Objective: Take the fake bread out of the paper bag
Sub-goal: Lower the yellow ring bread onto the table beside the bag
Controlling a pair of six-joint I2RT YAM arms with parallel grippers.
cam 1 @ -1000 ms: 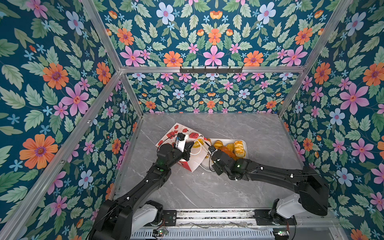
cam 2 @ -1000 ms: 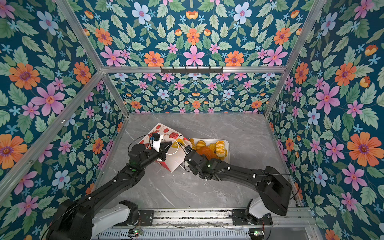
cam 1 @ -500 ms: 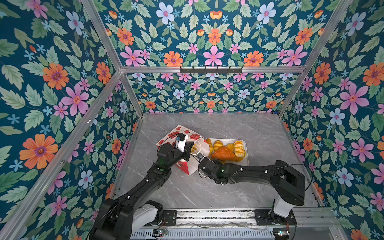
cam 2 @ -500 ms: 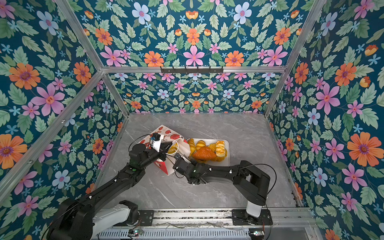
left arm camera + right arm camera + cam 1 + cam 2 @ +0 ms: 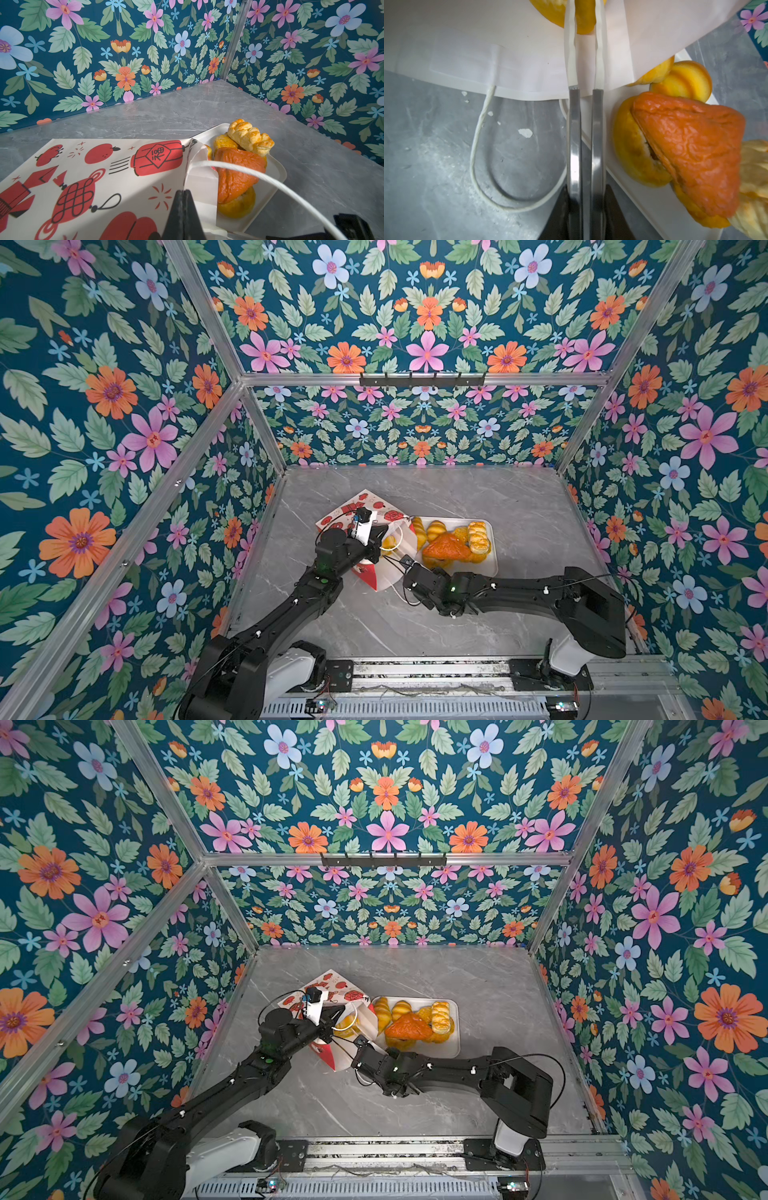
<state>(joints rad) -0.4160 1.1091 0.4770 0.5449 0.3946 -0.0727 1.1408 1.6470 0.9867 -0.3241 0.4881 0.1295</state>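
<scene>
left gripper (image 5: 182, 193): clamped on paper bag (image 5: 99, 176) upper rim | right gripper (image 5: 585, 16): fingers closed on metal tongs, tongs' tips inside bag mouth | fake bread (image 5: 455, 545): mostly piled on white tray (image 5: 491, 567), one yellow piece (image 5: 388, 542) inside bag

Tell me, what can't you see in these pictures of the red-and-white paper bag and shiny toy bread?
Inside the red-and-white paper bag: in both top views its wall and the left gripper hide all but one yellow toy bread.
Tongs in the right gripper: tips cut off by the right wrist view's edge.
White rectangular tray: in both top views the wrinkled orange bun covers breads beneath.
</scene>
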